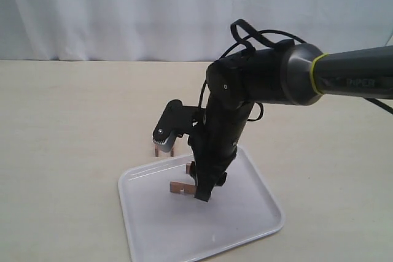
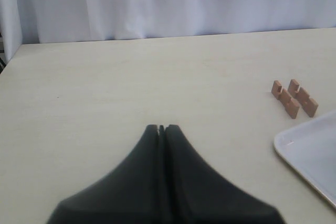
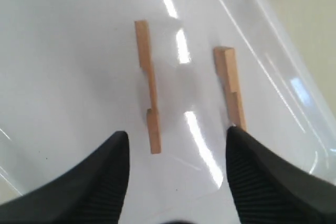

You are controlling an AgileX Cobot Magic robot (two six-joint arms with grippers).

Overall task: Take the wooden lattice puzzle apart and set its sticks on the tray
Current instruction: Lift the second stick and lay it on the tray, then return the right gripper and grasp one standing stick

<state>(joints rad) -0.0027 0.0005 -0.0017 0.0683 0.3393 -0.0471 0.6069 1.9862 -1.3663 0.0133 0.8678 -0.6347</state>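
No assembled lattice puzzle shows; I see only separate sticks. Two notched wooden sticks [image 3: 148, 85] [image 3: 231, 85] lie parallel on the white tray [image 3: 63, 51]. My right gripper [image 3: 177, 132] hangs open just over them, holding nothing, one fingertip close to the end of the second stick. From the exterior view that gripper [image 1: 202, 194] points down over the tray [image 1: 153, 231] beside a stick [image 1: 179, 187]. Two more sticks [image 2: 285, 98] [image 2: 303, 95] stand side by side on the table beyond the tray's corner [image 2: 310, 150]. My left gripper [image 2: 161, 128] is shut and empty, well away from them.
The tabletop [image 1: 67, 127] is pale beige with a white curtain [image 1: 123, 10] behind it. The right arm's dark body [image 1: 245, 84] and its wrist camera mount [image 1: 169, 124] partly hide the table sticks [image 1: 163, 150] in the exterior view.
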